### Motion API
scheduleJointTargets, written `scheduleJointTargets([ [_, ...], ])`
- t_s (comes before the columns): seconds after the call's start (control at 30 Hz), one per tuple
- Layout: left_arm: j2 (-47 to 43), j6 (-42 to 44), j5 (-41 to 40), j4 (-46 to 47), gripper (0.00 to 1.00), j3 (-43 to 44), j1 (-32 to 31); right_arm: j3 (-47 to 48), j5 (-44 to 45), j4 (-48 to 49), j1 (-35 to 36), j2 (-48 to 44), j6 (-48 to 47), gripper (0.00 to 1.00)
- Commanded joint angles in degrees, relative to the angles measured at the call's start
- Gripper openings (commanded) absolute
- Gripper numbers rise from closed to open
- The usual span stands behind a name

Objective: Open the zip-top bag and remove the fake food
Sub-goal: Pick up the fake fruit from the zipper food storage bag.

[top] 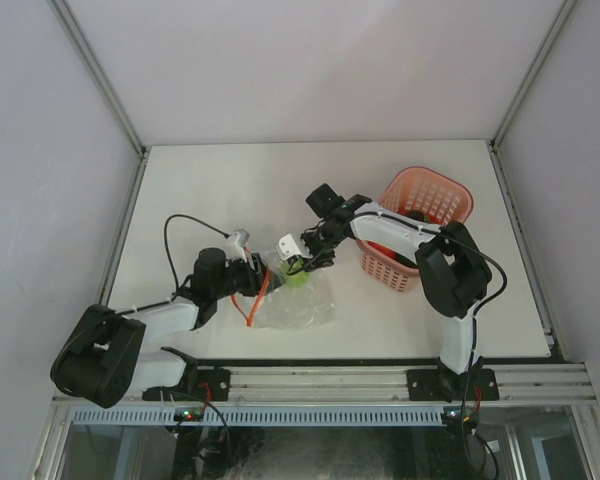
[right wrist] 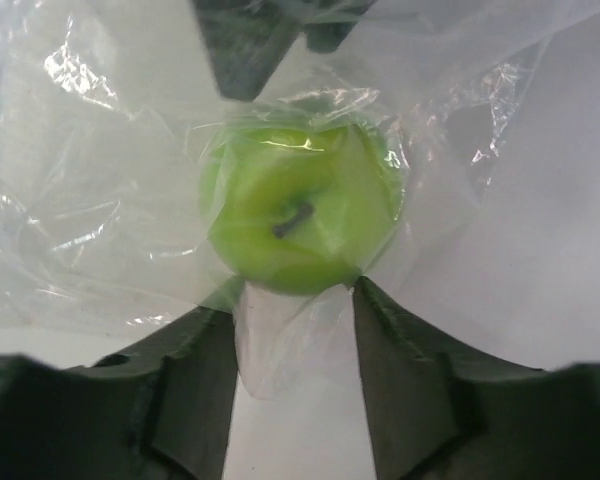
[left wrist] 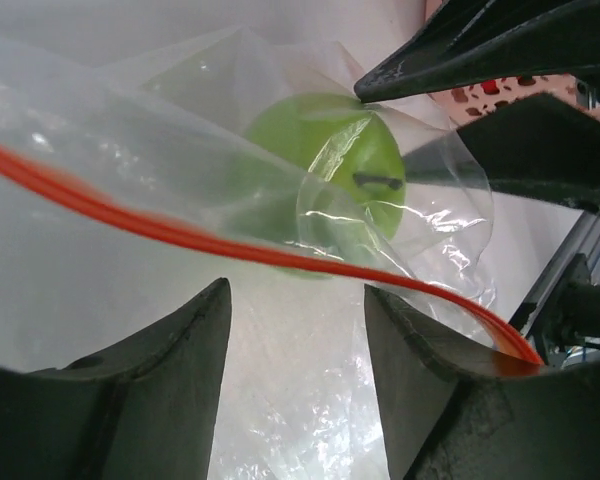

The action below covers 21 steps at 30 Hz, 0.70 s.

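Observation:
The clear zip-top bag (top: 298,305) lies on the table between my two grippers, its orange-red zip strip (left wrist: 210,240) running across the left wrist view. One piece of fake food, a light green apple (right wrist: 300,225), sits inside the bag; it also shows in the top view (top: 298,278) and the left wrist view (left wrist: 330,165). My right gripper (right wrist: 295,290) is open, its fingertips against the near side of the apple through the plastic, with a fold of film between them. My left gripper (left wrist: 298,300) is open at the bag's zip edge, with film between its fingers.
A pink basket (top: 435,190) stands upright at the right behind the right arm, with something red (top: 380,250) inside. The right gripper's black fingers (left wrist: 480,45) fill the upper right of the left wrist view. Grey walls enclose the table.

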Motion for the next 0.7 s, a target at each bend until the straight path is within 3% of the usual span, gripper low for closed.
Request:
scheduleJointTargets([
  [0.0,1.95,5.52,-3.60,4.25,0.62,-0.60,-4.51,-0.20,-2.61,1.03,0.67,0.48,-0.93,0.41],
  [0.13,2.23,9.53,-8.35,5.25,0.63,-0.83,-9.02,0.15,-3.70,0.09,0.90,0.80,-1.83,0.24],
  [0.3,-1.68,17.53,-12.94,7.26,0.63,-2.77,-13.60,0.73,-5.26,-1.21,0.69,1.57,-2.33,0.09],
  [0.5,-4.42,24.61,-23.97,9.27,0.69,-5.08,-18.65,1.46,-9.64,-2.76,0.89,2.10,-1.75,0.03],
  [0.67,-1.63,23.94,-25.74,11.65,0.75,-5.29,-18.84,2.00,-11.30,-3.37,2.01,3.25,-0.93,0.01],
])
